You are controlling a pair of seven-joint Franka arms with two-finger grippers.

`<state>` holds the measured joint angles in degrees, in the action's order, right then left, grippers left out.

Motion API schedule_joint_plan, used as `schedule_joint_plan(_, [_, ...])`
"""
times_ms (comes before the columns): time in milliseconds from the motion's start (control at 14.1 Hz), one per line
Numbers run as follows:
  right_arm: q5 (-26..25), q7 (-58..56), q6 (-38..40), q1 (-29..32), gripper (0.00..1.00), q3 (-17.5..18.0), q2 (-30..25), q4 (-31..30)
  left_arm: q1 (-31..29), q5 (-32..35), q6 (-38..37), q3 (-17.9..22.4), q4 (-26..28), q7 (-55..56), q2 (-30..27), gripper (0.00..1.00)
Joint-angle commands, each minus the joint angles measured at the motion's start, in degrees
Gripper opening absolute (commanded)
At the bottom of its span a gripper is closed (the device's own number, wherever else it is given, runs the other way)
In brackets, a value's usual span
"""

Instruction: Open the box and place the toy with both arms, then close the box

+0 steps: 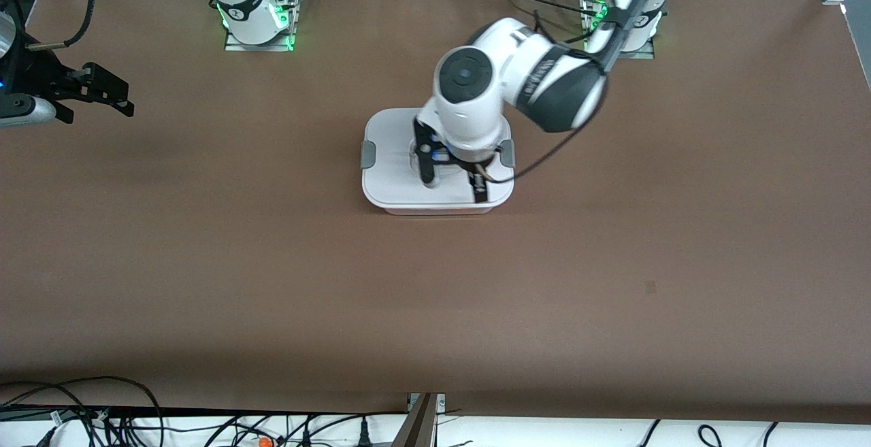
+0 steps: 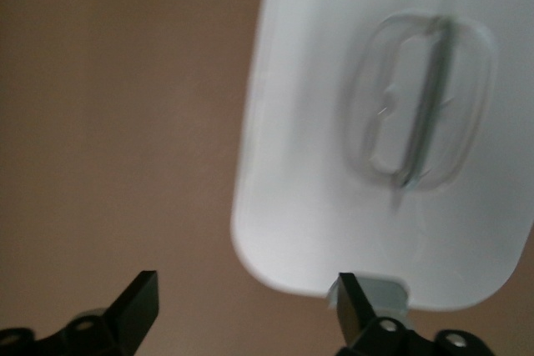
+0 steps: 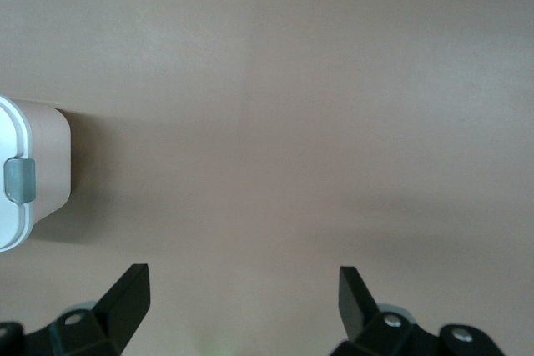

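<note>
Box (image 1: 398, 161) sits mid-table with the white lid (image 1: 391, 144) on and both grey side clips (image 1: 368, 154) looking flat against the sides, so it reads as shut. Toy isn't visible in any view; most likely it's inside the box, but that's a guess since the lid hides the contents. If so, the task looks to be at the tail end of the close step, though a first approach to open it can't be ruled out. Left gripper (image 1: 454, 185) hangs over the lid, fingers spread wide and holding nothing; its wrist view shows one fingertip (image 2: 355, 302) just by a clip and the clear recessed handle (image 2: 421, 106) on the lid, uncontacted. Right gripper (image 1: 102, 93) is parked over bare table toward the right arm's end, well apart from the box, fingers also wide apart and empty; that arm waits. Its wrist view catches just a corner of the box with one clip (image 3: 20, 179). Next call depends on the clips: if both are truly latched, the left arm only needs to lift clear; if not, each clip wants a press down against the box.
</note>
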<state>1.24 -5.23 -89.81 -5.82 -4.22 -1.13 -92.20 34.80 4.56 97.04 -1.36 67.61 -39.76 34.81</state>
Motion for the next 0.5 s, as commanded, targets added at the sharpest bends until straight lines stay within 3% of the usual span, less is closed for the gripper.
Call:
schedule_joint_plan(0, [0.96,-0.48,0.87,0.55,1.00,0.09,-0.01,0.62,-6.82,0.71,-6.15,-0.04,-5.72,-0.14,-0.44,1.00])
schedule_joint_plan(212, [0.34,-0.39,1.13,0.37,1.00,0.27,-0.10,0.53,-13.68,0.45,-7.12,-0.48,-8.90,0.04,-0.61,1.00])
schedule_joint_plan(425, [0.34,-0.39,1.13,0.37,1.00,0.36,-0.36,0.27,-19.22,0.89,-8.19,0.13,-8.99,-0.06,-5.00,1.00])
